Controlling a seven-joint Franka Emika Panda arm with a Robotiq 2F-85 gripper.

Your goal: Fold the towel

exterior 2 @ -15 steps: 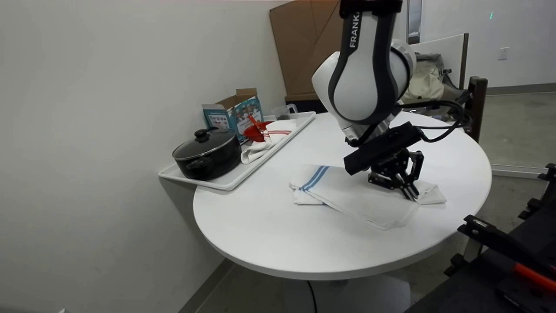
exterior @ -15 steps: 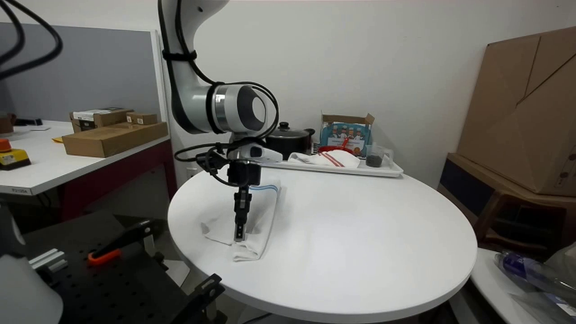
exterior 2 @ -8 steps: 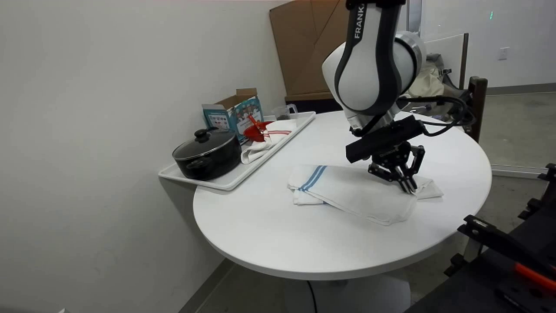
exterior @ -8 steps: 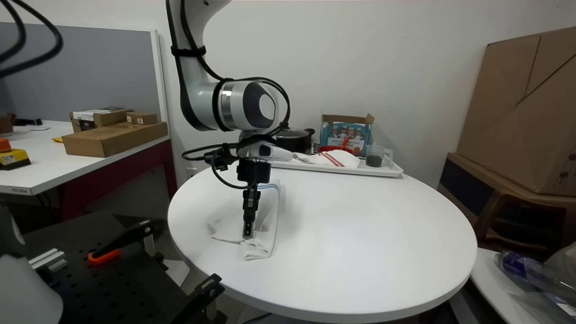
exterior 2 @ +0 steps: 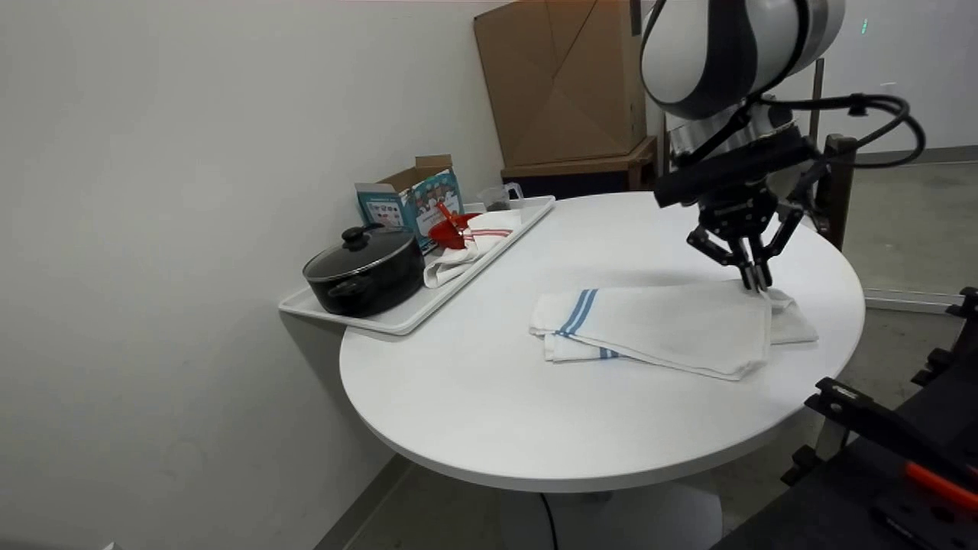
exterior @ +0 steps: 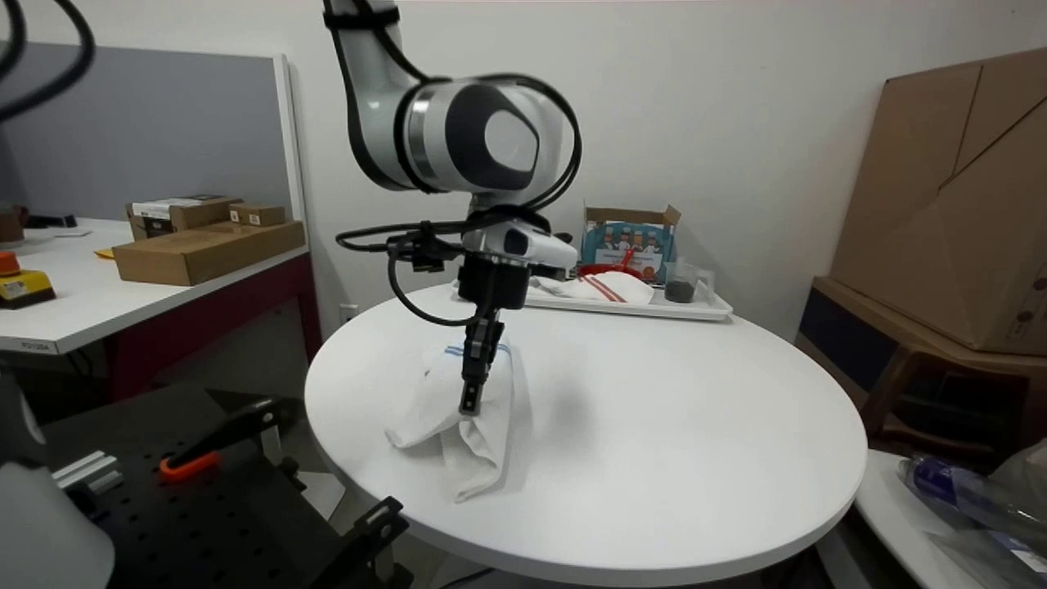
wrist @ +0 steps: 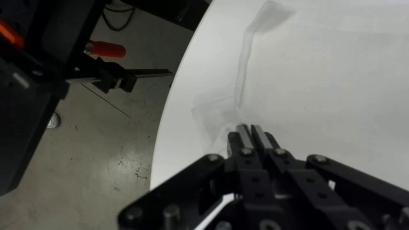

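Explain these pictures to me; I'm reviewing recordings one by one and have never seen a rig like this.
The machine is a white-and-grey jointed robot arm, ending in a black two-fingered gripper. Two pictures come from cameras outside the robot; the third is taken from its wrist, looking past the gripper.

On the round white table lies a blue-striped white cloth towel, partly folded, its layers not lined up. At one edge, a long white tray carries, among other things, a round black lidded pot and a red-striped white cloth.

The gripper is shut on the towel, away from its blue stripes, and the fabric there seems raised.
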